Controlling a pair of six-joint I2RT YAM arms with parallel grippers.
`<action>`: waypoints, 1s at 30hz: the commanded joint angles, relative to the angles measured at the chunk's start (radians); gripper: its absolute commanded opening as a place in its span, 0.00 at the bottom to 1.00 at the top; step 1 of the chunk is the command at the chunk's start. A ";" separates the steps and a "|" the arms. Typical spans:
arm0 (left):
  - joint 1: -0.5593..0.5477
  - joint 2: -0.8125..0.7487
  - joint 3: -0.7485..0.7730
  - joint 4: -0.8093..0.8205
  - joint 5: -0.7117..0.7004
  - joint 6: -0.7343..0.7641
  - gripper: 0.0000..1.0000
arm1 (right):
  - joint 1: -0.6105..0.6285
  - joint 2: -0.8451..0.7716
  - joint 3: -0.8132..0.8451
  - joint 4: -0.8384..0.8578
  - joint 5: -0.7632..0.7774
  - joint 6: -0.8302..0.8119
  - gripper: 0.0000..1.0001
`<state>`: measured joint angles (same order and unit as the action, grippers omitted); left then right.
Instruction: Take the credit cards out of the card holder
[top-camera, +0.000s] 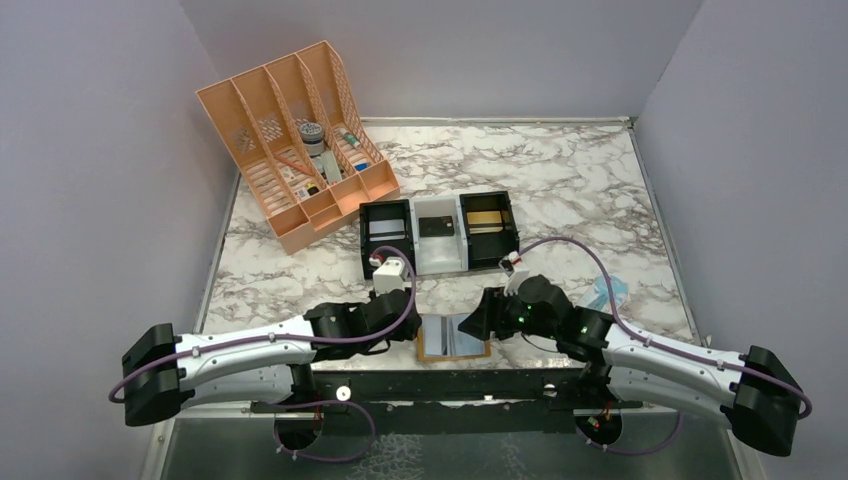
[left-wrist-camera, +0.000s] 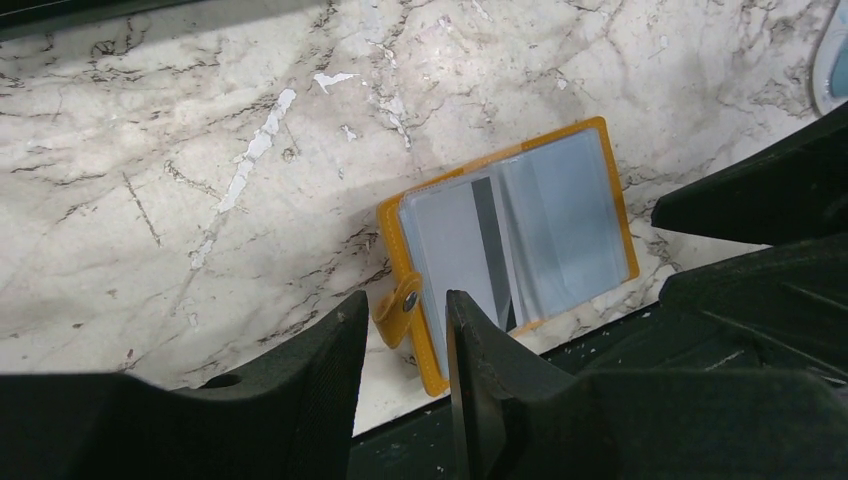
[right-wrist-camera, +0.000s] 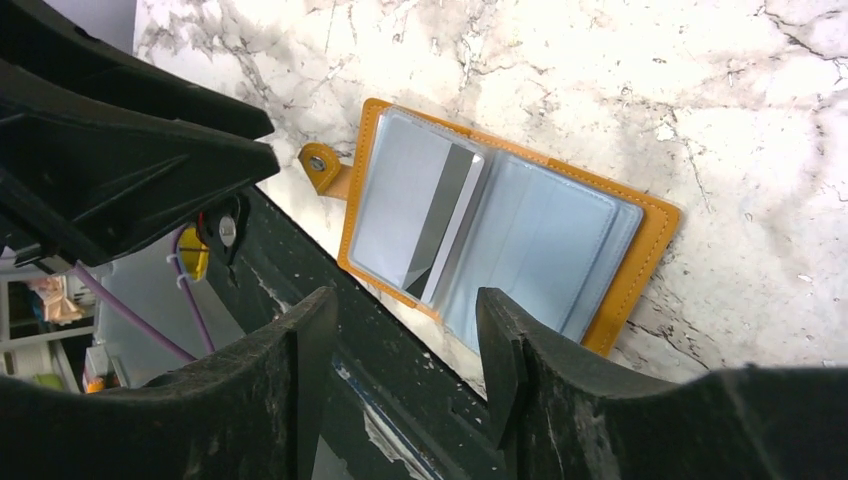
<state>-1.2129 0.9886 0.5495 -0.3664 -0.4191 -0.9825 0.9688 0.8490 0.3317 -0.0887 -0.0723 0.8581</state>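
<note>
- White, grey-veined marble table (top-camera: 560, 180): the small mustard-tan folding card holder (top-camera: 453, 338) lies open at the near edge, between both arms.
- Step, as I judge it: the holder is open and the cards are still in. The next move calls for pinning the holder and pinching a card edge.
- Left gripper (left-wrist-camera: 405, 300): jaws apart, empty, framing the holder's snap tab (left-wrist-camera: 398, 312).
- Right gripper (right-wrist-camera: 407, 293): jaws apart, empty, over the holder's near edge.
- Thin pale grey-blue credit cards (right-wrist-camera: 425, 215): one shows in the left sleeve.

We see a marble table (top-camera: 560, 180) w/ an orange organizer (top-camera: 290, 150) at back left, misc. items in its slots. Mid-table, three bins side by side: left black bin (top-camera: 384, 236), white bin (top-camera: 437, 235), right black bin (top-camera: 489, 228). Blue packet (top-camera: 610, 292) near right edge.
</note>
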 joint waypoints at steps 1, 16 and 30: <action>-0.003 -0.063 0.052 -0.081 -0.013 -0.006 0.37 | 0.003 -0.018 0.012 0.050 0.044 -0.014 0.56; -0.001 -0.195 0.058 -0.122 -0.055 -0.037 0.37 | 0.003 0.121 0.122 0.006 0.038 -0.065 0.81; -0.002 -0.130 0.003 0.147 0.114 0.047 0.37 | 0.004 0.211 -0.011 0.280 -0.111 0.114 0.46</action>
<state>-1.2129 0.8330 0.5919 -0.4133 -0.4171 -0.9787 0.9688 1.0016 0.3710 0.0219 -0.1085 0.8810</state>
